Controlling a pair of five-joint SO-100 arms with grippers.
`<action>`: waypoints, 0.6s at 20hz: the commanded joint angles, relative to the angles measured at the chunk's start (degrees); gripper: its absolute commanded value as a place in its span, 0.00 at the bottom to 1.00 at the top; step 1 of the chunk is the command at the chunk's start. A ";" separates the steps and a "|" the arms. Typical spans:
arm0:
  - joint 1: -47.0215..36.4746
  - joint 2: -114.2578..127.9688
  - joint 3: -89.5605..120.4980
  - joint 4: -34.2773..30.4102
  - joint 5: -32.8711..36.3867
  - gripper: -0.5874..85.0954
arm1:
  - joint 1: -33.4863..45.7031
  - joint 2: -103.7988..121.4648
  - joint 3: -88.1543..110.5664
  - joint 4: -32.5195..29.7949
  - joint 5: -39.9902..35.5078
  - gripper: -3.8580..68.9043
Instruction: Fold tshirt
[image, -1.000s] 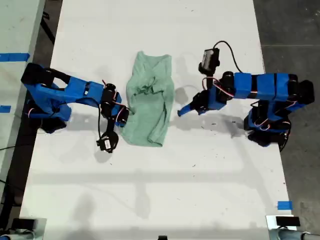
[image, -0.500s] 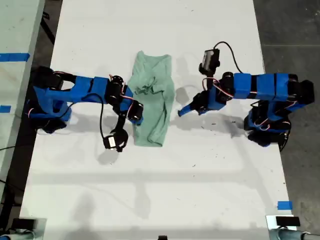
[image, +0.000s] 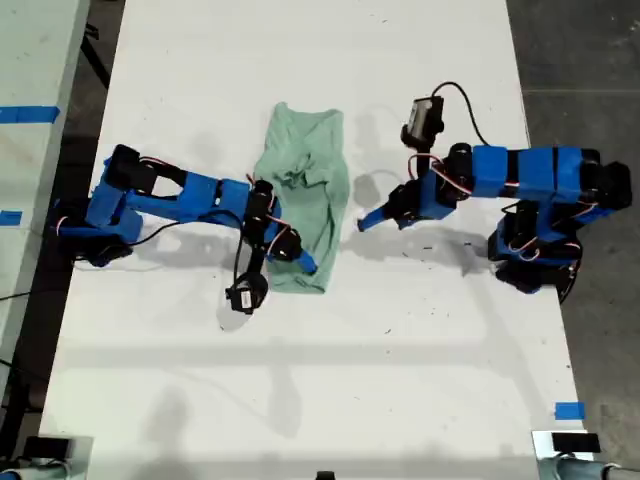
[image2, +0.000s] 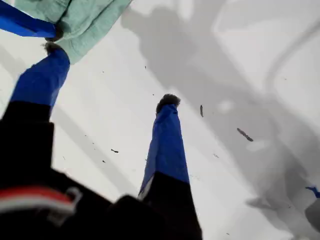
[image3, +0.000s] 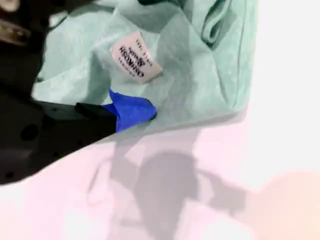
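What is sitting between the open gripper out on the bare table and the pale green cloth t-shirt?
Nothing visible. Only bare white table lies between my first gripper and the pale mint-green cloth t-shirt; my second gripper is at the shirt's far edge.

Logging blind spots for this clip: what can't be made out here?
1. Whether my second gripper is shut on the tshirt: the second wrist view shows one fingertip, the other is out of sight.
2. Neck label print: blurred, second wrist view.
3. Tshirt's edge under that arm: covered, exterior view.
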 joint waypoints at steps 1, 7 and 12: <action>-0.18 14.68 -2.81 10.90 -2.20 0.43 | 0.26 3.78 -0.09 -0.35 0.26 0.51; 1.67 51.33 33.57 8.09 -11.34 0.39 | 0.18 14.41 6.24 2.99 2.37 0.50; 4.66 82.27 71.54 -2.64 -24.79 0.38 | 0.00 32.08 16.61 8.09 6.33 0.50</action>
